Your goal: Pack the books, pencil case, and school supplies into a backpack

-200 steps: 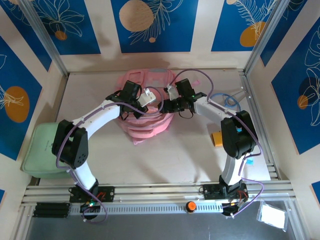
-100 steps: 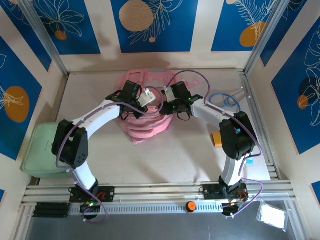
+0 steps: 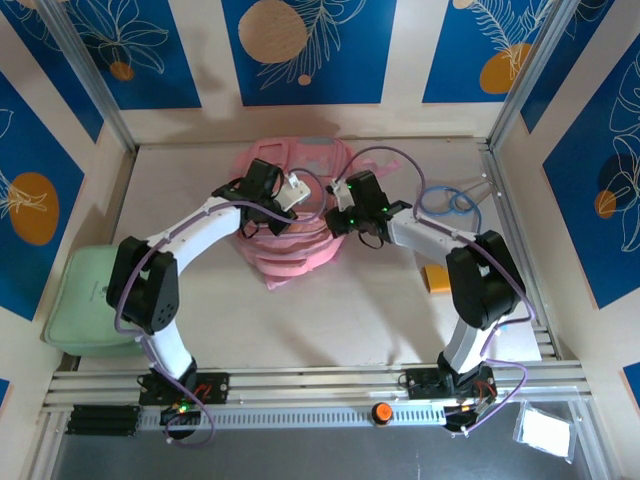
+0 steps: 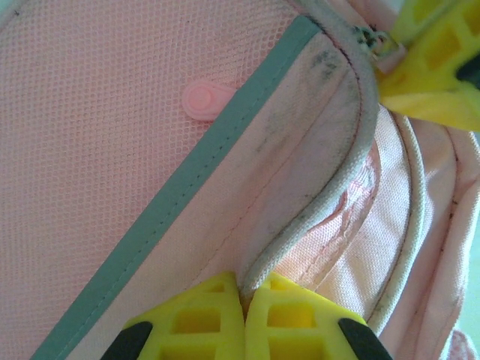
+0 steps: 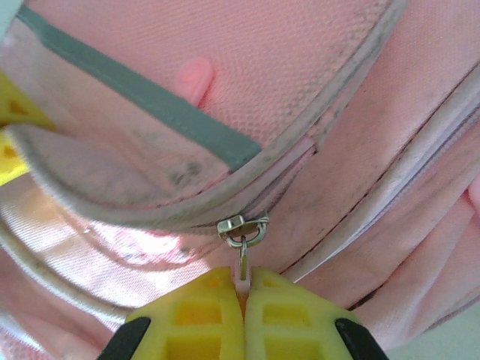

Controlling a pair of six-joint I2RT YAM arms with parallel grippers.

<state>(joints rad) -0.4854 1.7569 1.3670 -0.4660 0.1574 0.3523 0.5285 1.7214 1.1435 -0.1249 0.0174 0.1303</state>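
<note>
Right wrist view: right gripper (image 5: 244, 289) is clenched on the tab of the zipper pull (image 5: 241, 227), with the thin metal tab nipped at the very tips of the yellow fingers. The slider sits just above them on the curved zip line of a front pocket. Left wrist view: left gripper (image 4: 244, 300) is likewise closed, pinching the grubby piped seam (image 4: 330, 187) of that pocket's flap. Judgement: the step in hand is working the zip so the pack can be loaded, and the task looks early. To do it well, draw the pull along the track and follow its curve, never away from the cloth. The hold is shallow, so a sideways tug could slip the tab. The left arm should keep the seam taut against the pull, so the soft fabric does not bunch ahead of the slider. Go slowly. Shiny lining (image 5: 112, 240) shows to the left of the slider, so the zip seems parted on that side. The backpack (image 3: 300, 255) is pink woven fabric with a paler mesh panel, a grey trim band (image 4: 202, 165), a small pink tab (image 4: 202, 97) and dark-soiled piping. Top external view: it lies at the far centre of the table (image 3: 330, 320), both grippers meeting over it, a strap trailing out to the right at its far end.
</note>
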